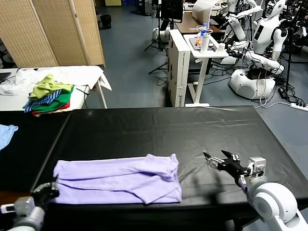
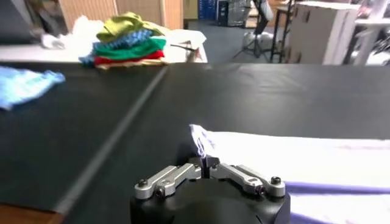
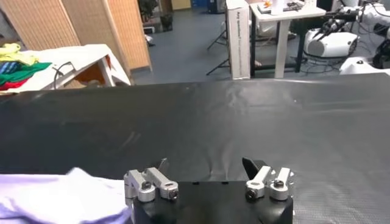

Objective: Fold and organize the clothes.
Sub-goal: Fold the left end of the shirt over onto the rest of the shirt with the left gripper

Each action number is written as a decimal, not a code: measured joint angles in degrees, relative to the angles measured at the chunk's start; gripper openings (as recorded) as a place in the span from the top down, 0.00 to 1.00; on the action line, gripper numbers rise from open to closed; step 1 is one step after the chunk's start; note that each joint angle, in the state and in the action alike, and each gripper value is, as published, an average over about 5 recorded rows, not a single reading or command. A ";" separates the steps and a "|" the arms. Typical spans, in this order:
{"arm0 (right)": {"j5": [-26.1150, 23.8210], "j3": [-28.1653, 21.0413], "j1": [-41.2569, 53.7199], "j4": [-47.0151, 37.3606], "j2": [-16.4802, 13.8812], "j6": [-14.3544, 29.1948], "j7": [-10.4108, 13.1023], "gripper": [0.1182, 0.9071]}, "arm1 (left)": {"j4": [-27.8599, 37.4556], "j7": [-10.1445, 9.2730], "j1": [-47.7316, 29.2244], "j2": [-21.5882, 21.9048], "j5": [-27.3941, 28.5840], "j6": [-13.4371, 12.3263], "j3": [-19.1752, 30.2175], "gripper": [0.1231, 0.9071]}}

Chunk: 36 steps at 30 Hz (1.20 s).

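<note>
Lavender T-shirt lies partly folded in the lower left of the head view, long axis running left to right across the black table. Its left end is pinched in the left gripper, fingers closed on a small tuft. That thin bite could slip if pulled, undoing the fold. At lower right the right gripper hovers beside the shirt, fingers wide and empty.
</note>
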 joint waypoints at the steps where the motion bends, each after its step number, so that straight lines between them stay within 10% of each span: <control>1: 0.00 -0.07 0.00 -0.02 0.07 0.01 0.00 0.00 | 0.10 -0.11 0.22 0.98 -0.03 0.03 -0.81 0.94; 10: -0.74 -0.42 -0.66 0.09 0.83 0.19 0.07 0.00 | -5.18 -3.36 -0.43 1.66 -3.02 3.45 -0.71 0.94; 25: -4.40 3.24 -5.26 -0.51 1.48 1.51 -1.03 0.00 | -15.95 -9.80 -4.93 -7.03 -12.21 8.97 20.39 0.94; 36: -6.84 2.08 -5.65 -1.30 2.47 1.79 -1.61 0.00 | -16.95 -11.03 -5.23 -9.94 -10.53 9.35 32.13 0.94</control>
